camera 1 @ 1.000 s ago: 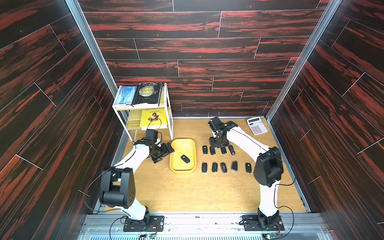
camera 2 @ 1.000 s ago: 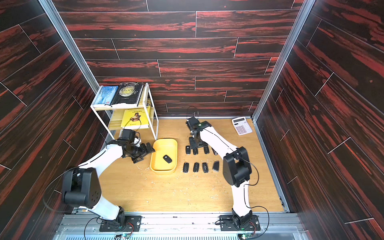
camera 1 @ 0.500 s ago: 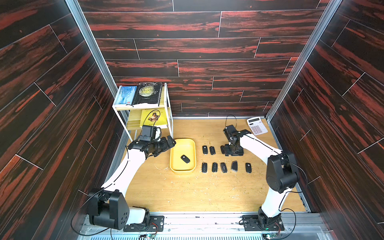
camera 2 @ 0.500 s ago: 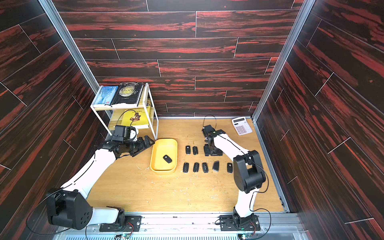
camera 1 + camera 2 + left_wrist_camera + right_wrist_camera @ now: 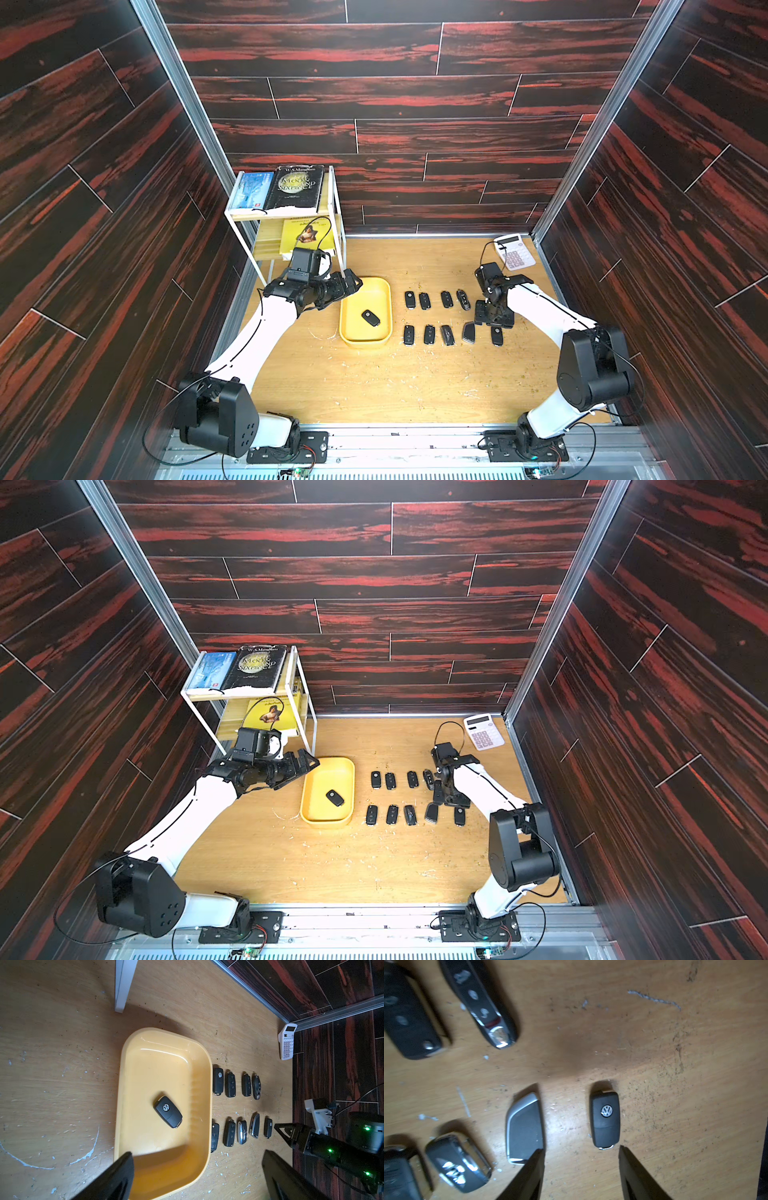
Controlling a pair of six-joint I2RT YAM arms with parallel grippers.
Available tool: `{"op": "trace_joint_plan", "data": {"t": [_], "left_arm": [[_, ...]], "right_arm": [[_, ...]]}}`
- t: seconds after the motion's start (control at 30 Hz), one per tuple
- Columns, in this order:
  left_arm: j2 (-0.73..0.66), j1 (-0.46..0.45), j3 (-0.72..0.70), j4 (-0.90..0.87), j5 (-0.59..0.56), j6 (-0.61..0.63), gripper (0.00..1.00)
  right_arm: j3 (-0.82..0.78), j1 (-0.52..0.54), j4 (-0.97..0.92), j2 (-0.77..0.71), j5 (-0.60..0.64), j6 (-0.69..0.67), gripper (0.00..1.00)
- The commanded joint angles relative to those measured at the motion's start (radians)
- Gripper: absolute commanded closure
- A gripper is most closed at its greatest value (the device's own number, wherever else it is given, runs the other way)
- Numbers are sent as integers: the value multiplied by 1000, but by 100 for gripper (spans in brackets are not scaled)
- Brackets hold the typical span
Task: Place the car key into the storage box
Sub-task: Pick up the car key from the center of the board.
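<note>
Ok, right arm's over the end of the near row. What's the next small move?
Probably lower the right gripper onto the VW key: its open jaws line up with it, nothing is held, and it lies apart from the silver-edged fob.

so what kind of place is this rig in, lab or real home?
Probably a staged robot test cell, not a real room: wood-print wall panels in an aluminium frame box in a small table, and key fobs sit in two tidy rows beside the yellow storage box.
</note>
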Motion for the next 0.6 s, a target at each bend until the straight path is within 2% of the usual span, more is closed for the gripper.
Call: {"op": "trace_joint_plan", "data": {"t": [0.0,0.3,0.57], "left_arm": [[3,-5,21,18,22,21,0],[10,-4,17,31,39,28,0],[19,-5,29,22,43,43,0]], "right_arm": [[-51,-27,19,-17,-7,11,39],[-129,-71,81,-13,-7,-2,40],[-123,-100,115,23,-51,-20,41]]}}
